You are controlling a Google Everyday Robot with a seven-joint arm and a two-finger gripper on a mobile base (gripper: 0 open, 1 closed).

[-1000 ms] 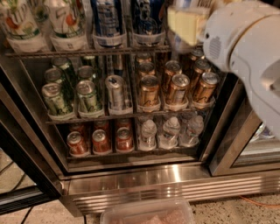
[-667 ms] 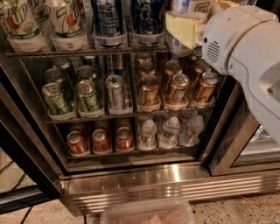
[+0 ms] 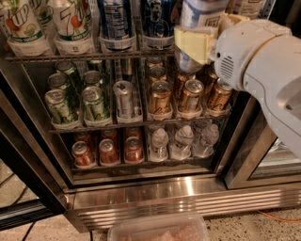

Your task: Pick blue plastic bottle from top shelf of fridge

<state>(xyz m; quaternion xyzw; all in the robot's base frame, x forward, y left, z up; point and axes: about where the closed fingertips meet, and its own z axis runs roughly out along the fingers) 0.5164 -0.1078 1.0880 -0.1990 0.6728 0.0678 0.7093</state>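
My gripper [image 3: 207, 36] is at the upper right, in front of the right end of the top shelf [image 3: 70, 57] of the fridge [image 3: 164, 200]. Its pale yellow fingers [image 3: 194, 43] are shut on the blue plastic bottle [image 3: 202, 10], a clear bottle with a pale blue-and-white label. The bottle's rounded base hangs just below the shelf's front wire, in front of the gold cans. The bottle's top is cut off by the frame's edge. My white arm [image 3: 263, 66] covers the fridge's right side.
7UP bottles [image 3: 70, 23] and dark-blue-labelled bottles [image 3: 115, 21] stand on the top shelf to the left. Below are green cans [image 3: 59, 106], gold cans [image 3: 161, 96], red cans [image 3: 108, 150] and small water bottles [image 3: 183, 141]. A clear plastic tub [image 3: 160, 228] lies on the floor.
My gripper has moved down and slightly left with the bottle in it. More of the bottle's label and base now show in front of the shelf.
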